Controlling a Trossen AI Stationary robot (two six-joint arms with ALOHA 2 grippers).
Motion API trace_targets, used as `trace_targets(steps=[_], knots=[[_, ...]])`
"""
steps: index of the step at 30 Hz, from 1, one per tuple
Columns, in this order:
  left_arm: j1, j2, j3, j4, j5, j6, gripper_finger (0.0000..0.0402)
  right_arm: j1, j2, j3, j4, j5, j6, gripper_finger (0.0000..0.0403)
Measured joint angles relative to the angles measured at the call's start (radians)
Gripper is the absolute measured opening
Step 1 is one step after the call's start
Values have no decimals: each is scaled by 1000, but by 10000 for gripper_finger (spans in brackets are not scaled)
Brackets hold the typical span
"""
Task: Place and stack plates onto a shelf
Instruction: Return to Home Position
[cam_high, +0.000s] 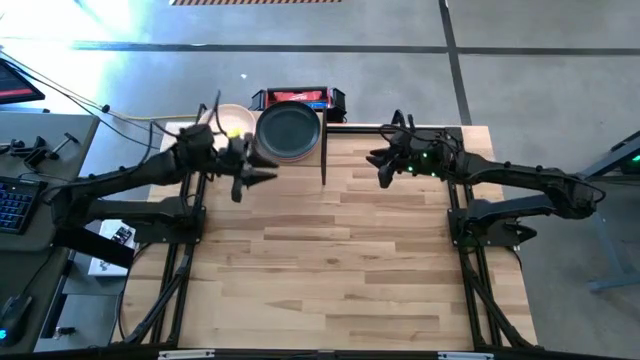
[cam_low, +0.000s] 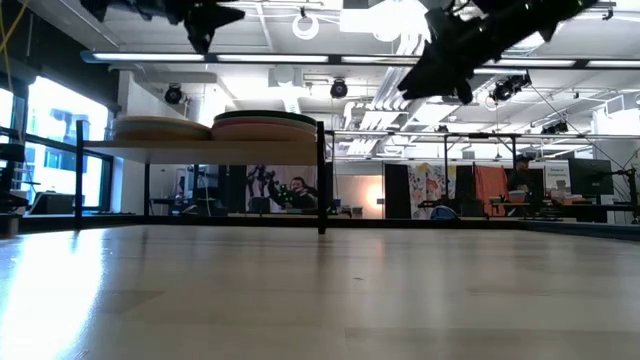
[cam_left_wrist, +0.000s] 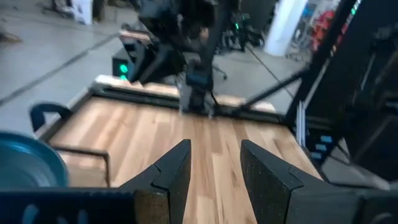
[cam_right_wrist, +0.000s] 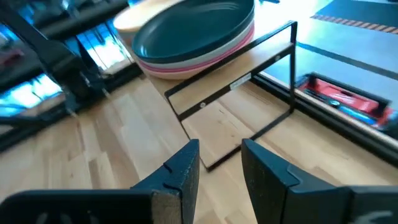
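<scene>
The shelf (cam_right_wrist: 252, 67) stands at the table's far left, a light-wood panel on thin black posts. On it rests a stack with a dark green plate (cam_high: 290, 130) (cam_right_wrist: 193, 28) on top and pink and off-white plates under it. A peach stack (cam_high: 230, 122) (cam_low: 160, 127) sits beside it on the panel. My left gripper (cam_high: 266, 178) (cam_left_wrist: 214, 149) hovers open and empty just in front of the shelf, above its height in the low view (cam_low: 205, 20). My right gripper (cam_high: 379, 168) (cam_right_wrist: 221, 149) is open and empty in the air, right of the shelf.
A red and black box (cam_high: 297, 98) lies behind the shelf, off the table's far edge. The shelf's black post (cam_high: 323, 155) stands between the two grippers. The plank tabletop (cam_high: 330, 270) stretches bare toward the near edge. Desks and screens fill the room behind.
</scene>
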Motion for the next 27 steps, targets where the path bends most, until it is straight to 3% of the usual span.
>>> trace_targets(steps=[5,10,18,27], knots=[[-48,-19,-106,82,0,5,126,0,-54,-160,172,-59,68,108],[-79,-64,-212,142,1,12,126,1,-152,-253,180,-64,129,108],[-110,-178,-407,295,1,14,126,4,-293,-352,199,-22,169,108],[-114,-309,-566,336,-3,-12,126,76,-319,-438,267,30,149,108]])
